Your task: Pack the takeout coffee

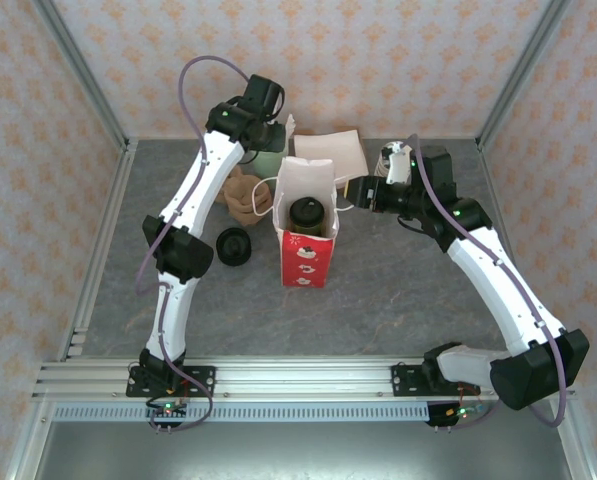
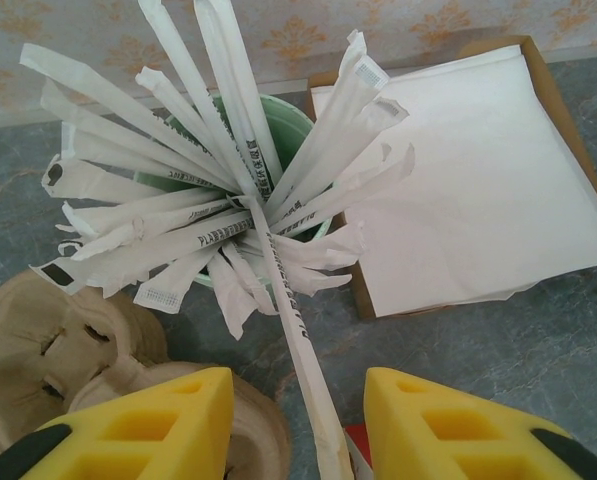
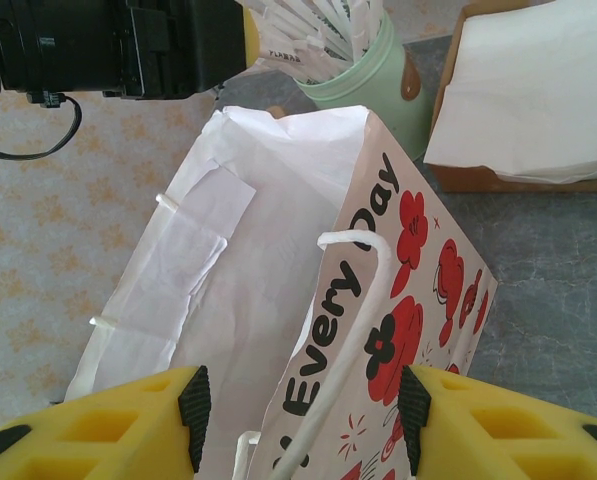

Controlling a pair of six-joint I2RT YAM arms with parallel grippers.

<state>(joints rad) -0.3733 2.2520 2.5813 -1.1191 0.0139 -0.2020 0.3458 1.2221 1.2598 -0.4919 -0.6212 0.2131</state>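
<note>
The takeout coffee, a dark cup under a round black lid, stands inside the open red-and-white bag at the table's middle. My right gripper is at the bag's right rim. In the right wrist view this gripper is open, with the bag's printed wall and a white handle between its fingers. My left gripper hovers at the back over the mint cup of wrapped sticks. It is open, and one wrapped stick runs between its fingers untouched.
A cardboard box of white napkins sits behind the bag. Tan pulp carriers are stacked left of the bag, and a round black object lies in front of them. Patterned walls enclose the table on three sides.
</note>
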